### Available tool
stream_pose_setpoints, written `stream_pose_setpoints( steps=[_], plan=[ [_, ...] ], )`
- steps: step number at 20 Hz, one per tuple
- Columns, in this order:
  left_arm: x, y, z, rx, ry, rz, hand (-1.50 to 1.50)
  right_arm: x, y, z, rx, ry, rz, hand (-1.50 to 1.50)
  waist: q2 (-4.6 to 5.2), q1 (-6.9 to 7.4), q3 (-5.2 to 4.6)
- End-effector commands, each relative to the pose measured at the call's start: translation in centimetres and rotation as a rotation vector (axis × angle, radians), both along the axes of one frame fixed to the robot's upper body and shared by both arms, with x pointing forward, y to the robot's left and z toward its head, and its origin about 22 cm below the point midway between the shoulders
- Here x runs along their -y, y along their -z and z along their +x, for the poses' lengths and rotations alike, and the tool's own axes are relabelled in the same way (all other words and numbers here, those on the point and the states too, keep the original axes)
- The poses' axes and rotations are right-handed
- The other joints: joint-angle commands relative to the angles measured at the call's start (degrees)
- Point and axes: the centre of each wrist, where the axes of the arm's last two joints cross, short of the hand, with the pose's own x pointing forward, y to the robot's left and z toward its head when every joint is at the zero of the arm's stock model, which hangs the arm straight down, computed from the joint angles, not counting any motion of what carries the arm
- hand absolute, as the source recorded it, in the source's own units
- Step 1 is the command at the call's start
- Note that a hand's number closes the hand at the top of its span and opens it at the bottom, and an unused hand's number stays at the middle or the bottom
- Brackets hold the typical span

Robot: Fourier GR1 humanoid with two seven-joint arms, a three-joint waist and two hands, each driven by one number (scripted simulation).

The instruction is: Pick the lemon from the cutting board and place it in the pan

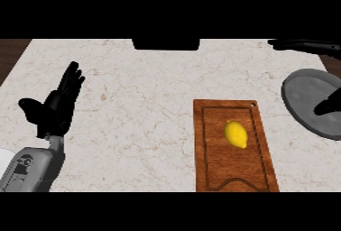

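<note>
A yellow lemon (pixel 236 134) lies on the wooden cutting board (pixel 216 173), in its upper middle, with nothing touching it. The grey pan (pixel 305 100) sits at the right edge of the counter, up and to the right of the board, with nothing showing in the part I see. My left hand (pixel 58 106) stays open at the far left, fingers up, far from the board. Only the black thumb and fingers of my right hand (pixel 329 106) show at the right edge, the thumb over the pan.
A long black shape (pixel 306 45), the fingers of my right hand, lies at the back right. A black object (pixel 166 43) sits at the counter's back edge, in the middle. Marble counter (pixel 140 103) lies between my left hand and the board.
</note>
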Motion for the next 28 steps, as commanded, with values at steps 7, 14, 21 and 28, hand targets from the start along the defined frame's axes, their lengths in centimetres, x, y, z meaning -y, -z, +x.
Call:
stream_pose_setpoints(
  steps=[7, 14, 21, 28],
  plan=[
    [1.3, -0.1, 0.4, -0.02, -0.013, -0.006, 0.0, -7.2, 0.0, 0.5, -0.096, -0.195, -0.056, -1.5, -0.33, -1.16, 0.0],
    [0.8, -0.9, -0.4, 0.0, -0.02, 0.01, 0.0, -7.0, 1.2, -1.3, -0.142, -0.227, -0.079, -1.5, -0.34, -1.19, 0.03],
    [0.2, -1.1, -2.0, -0.003, -0.011, -0.011, 0.0, -7.6, 4.7, -1.5, -0.148, -0.122, -0.177, -1.5, -0.23, -0.71, 0.04],
    [-1.1, -0.2, -0.4, 0.011, -0.014, -0.007, 0.0, -8.7, 5.7, -1.6, -0.14, -0.052, -0.267, -1.5, -0.18, -0.91, 0.02]
  ],
)
